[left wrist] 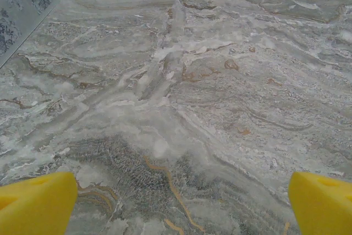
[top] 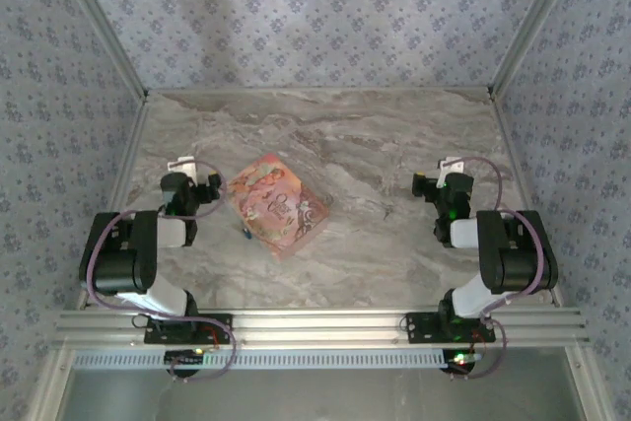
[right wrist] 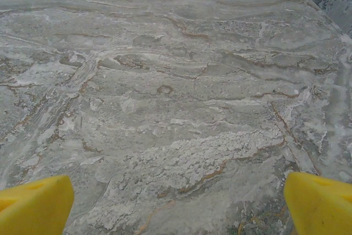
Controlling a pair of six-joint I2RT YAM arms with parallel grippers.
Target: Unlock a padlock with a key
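- The left end effector (top: 194, 182) hangs over the left part of the surface (top: 385, 145) with its jaws spread wide and nothing between them; in the left wrist view its yellow fingertips (left wrist: 36, 205) sit at the two lower corners, with veined grey stone between them
- The right end effector (top: 446, 182) is spread just as wide and is empty, over the right part of the surface; its yellow fingertips (right wrist: 319, 202) stand at the lower corners of the right wrist view, above the same marbled pattern
- The padlock (top: 245, 234) lies on the surface as a tiny blue speck just beside the near-left edge of the pink tin (top: 279, 204); it is too small to tell whether the two touch
- The pink tin lies flat and turned cornerwise, left of centre; it is near the left end effector and well apart from the right one
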